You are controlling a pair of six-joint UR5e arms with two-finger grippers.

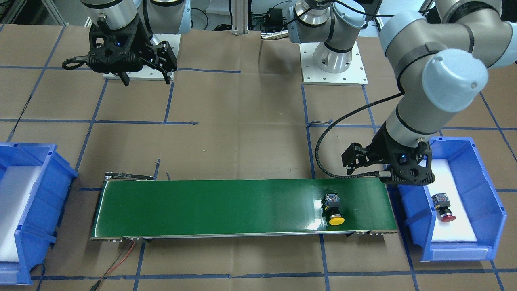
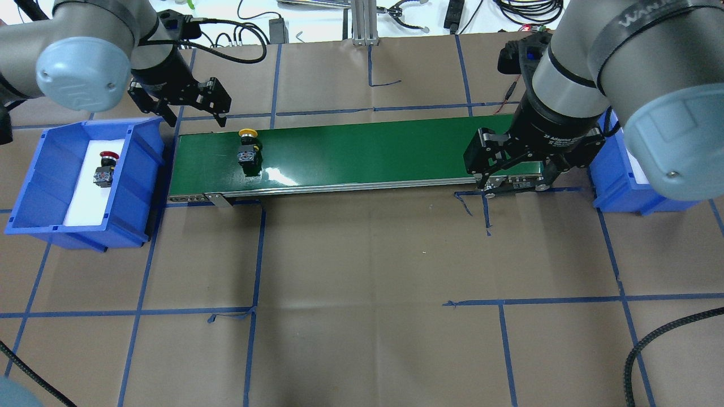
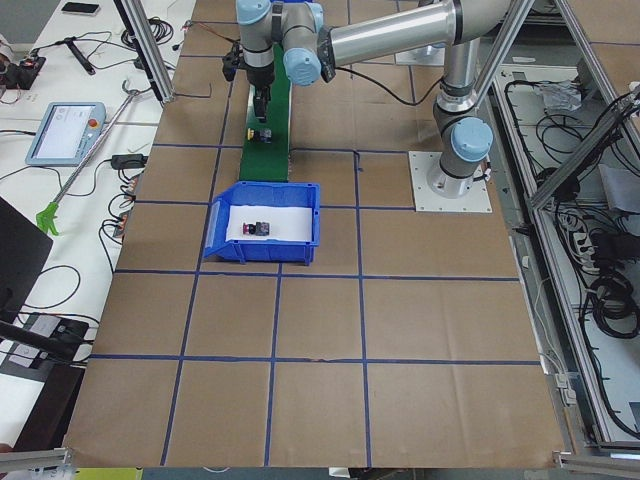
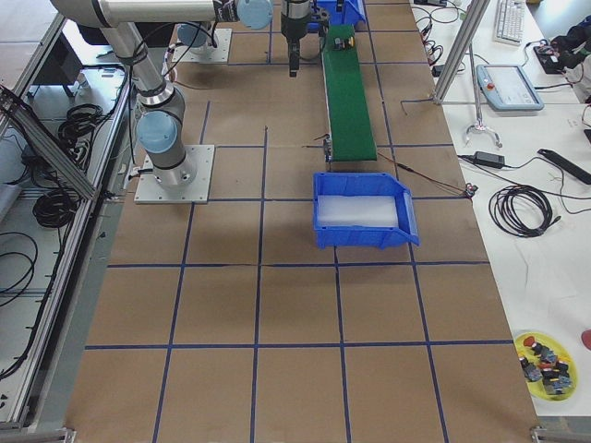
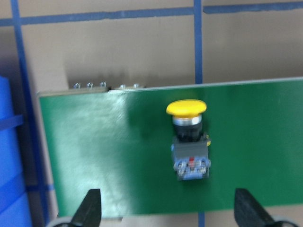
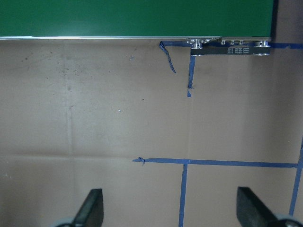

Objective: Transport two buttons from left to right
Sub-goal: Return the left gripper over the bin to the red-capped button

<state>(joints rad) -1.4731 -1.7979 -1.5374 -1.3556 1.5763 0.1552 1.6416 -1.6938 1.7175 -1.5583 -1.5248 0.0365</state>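
Belt (image 1: 226, 206): green, smooth, glossy, with glare patches. Rail (image 1: 242, 235) on its edge: bare metal, shiny. Table (image 2: 367, 254): brown paper cover, matt, faintly creased. Tape (image 2: 255, 254) lines: blue, matt, a few ends curled. Bins (image 1: 490, 202): blue plastic, slight sheen. Liner (image 1: 456, 230): white, matt, foam-like. Yellow button (image 1: 333, 210): smooth shiny plastic cap, metal-look collar, black barrel. Red button (image 1: 443, 207): smooth plastic cap. Left gripper (image 2: 197, 115) and right gripper (image 2: 516, 180): matt black plastic. Arms (image 1: 408, 121): brushed silver metal. Joint caps (image 1: 460, 79): grey-blue smooth plastic. Cable (image 1: 323, 137): black braided sleeve. Base plate (image 1: 311, 76): white, smooth.
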